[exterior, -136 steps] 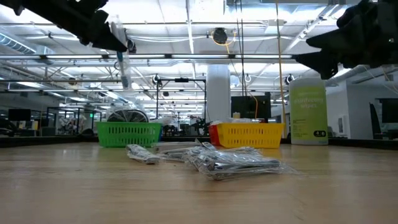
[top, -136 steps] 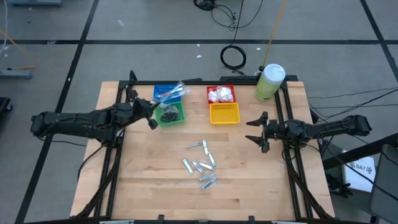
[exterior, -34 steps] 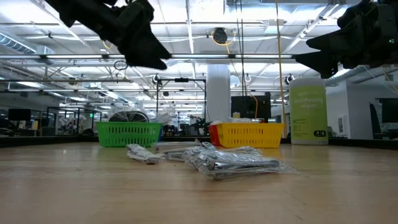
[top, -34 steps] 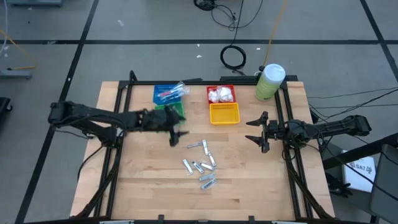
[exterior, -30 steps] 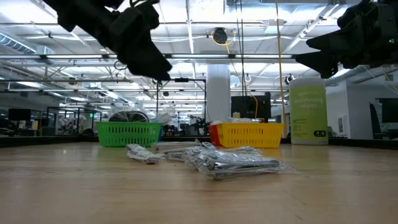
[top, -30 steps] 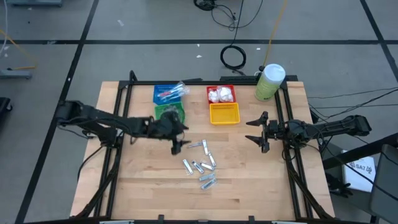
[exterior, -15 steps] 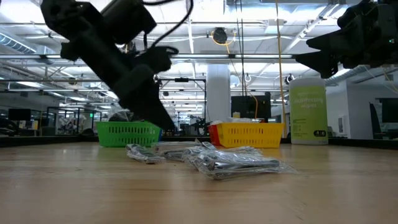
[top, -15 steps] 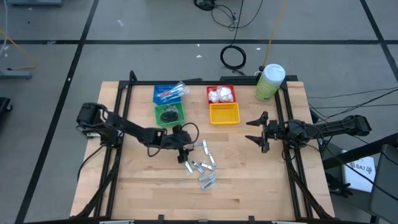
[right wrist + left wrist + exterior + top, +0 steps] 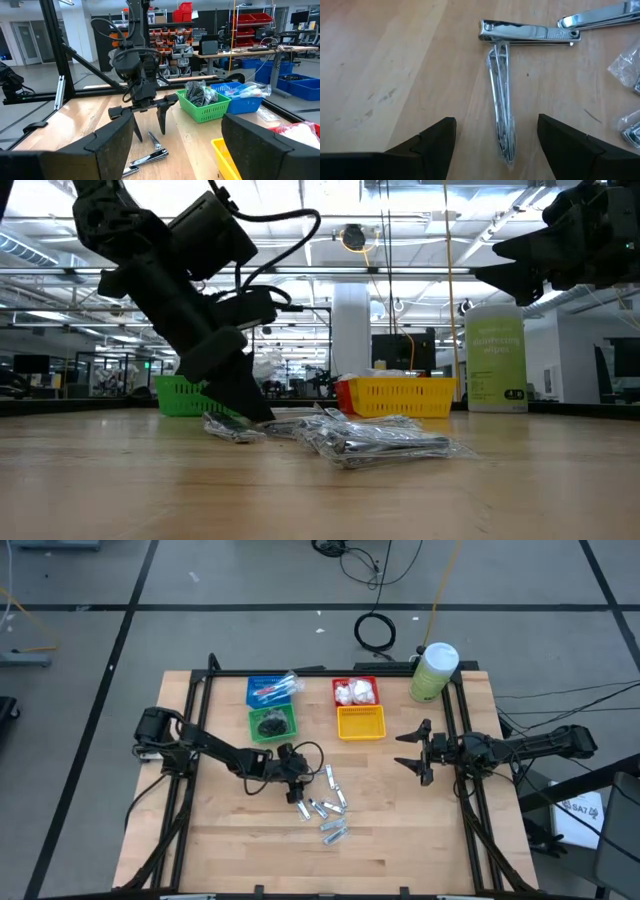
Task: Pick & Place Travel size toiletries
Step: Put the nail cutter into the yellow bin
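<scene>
Several small silver items [image 9: 325, 805] in clear wrap lie loose at the table's middle. My left gripper [image 9: 297, 790] is low over their left end, slanting down and open. In the left wrist view its fingers [image 9: 436, 142] stand on either side of one thin wrapped silver piece [image 9: 500, 100] that lies flat on the wood, apart from it. A silver nail clipper [image 9: 527, 32] lies across the piece's far end. My right gripper [image 9: 412, 750] waits open at the right side, above the table.
At the back stand a blue basket [image 9: 270, 690] with wrapped toothbrushes, a green basket [image 9: 272, 723] with dark discs, a red basket [image 9: 355, 690] with white packets and a yellow basket [image 9: 361, 723]. A pale-green canister [image 9: 433, 672] stands back right. Bare wood lies toward the near edge.
My left gripper has come down from beside the green basket toward the near edge, onto the left end of the silver items, and has tipped further downward. The items have stayed where they were.
</scene>
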`<act>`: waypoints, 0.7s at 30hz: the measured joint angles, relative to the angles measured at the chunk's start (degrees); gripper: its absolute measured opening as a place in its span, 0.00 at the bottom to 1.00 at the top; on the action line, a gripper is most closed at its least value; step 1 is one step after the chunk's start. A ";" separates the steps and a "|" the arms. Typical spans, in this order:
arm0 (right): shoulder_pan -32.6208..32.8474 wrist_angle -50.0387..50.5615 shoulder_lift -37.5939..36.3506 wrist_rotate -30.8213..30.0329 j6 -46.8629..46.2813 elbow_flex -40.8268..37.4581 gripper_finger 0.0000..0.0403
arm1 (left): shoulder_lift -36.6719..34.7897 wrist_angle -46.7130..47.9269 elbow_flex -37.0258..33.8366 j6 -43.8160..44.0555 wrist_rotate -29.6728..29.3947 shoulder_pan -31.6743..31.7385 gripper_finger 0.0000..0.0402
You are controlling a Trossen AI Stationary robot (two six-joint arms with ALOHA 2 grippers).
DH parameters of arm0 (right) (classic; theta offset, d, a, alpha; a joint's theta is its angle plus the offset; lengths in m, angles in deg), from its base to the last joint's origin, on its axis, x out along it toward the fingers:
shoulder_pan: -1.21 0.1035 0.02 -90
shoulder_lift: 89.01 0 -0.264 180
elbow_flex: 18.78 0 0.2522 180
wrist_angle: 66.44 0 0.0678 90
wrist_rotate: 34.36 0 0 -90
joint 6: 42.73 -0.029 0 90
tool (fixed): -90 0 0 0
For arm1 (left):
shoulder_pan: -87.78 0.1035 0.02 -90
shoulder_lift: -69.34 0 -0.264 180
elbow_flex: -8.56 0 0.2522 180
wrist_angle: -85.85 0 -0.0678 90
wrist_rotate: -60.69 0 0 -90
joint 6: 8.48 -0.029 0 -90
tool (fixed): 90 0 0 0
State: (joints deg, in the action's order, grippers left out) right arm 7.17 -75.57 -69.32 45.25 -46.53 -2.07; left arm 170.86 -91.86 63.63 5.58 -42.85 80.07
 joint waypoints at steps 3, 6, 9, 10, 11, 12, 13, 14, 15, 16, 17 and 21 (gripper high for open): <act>-0.01 0.00 -0.02 0.00 0.00 0.00 0.72 | 0.05 0.07 0.01 -0.50 0.26 0.00 0.64; -0.02 0.00 -0.02 0.00 0.01 0.00 0.72 | 0.34 -0.06 0.04 -0.59 1.04 0.00 0.58; 0.00 0.00 -0.02 0.00 0.00 0.00 0.72 | 0.39 -0.01 0.04 -0.63 1.52 -0.04 0.50; -0.01 0.00 -0.02 0.00 0.01 0.00 0.72 | 0.39 0.01 0.04 -0.63 1.56 -0.04 0.46; 0.00 0.00 -0.01 0.00 0.01 0.00 0.72 | 0.39 0.01 0.04 -0.65 1.58 -0.04 0.43; -0.01 0.00 -0.02 0.00 0.00 0.00 0.72 | 0.41 -0.04 0.04 -0.65 1.56 -0.04 0.39; -0.01 0.00 -0.02 0.00 -0.01 0.00 0.72 | 0.43 -0.15 0.04 -0.56 1.52 -0.04 0.36; -0.01 0.00 -0.02 0.00 0.00 0.00 0.72 | 0.43 -0.24 0.04 -0.28 1.51 -0.04 0.33; 0.00 0.00 -0.02 0.00 0.01 0.00 0.72 | 0.44 -0.31 0.04 0.00 1.50 -0.04 0.30; 0.00 0.00 -0.02 0.00 -0.01 0.00 0.72 | 0.45 -0.33 0.04 0.03 1.50 -0.04 0.27; -0.01 0.00 -0.01 0.00 -0.01 0.00 0.72 | 0.45 -0.32 0.04 0.03 1.49 -0.04 0.25; -0.02 0.00 -0.02 0.00 0.00 0.00 0.72 | 0.47 -0.36 0.04 0.03 1.42 -0.02 0.16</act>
State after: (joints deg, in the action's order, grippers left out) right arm 7.14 -75.57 -69.35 45.25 -46.54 -2.07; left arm 171.33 -92.22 63.66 5.61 -41.43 80.05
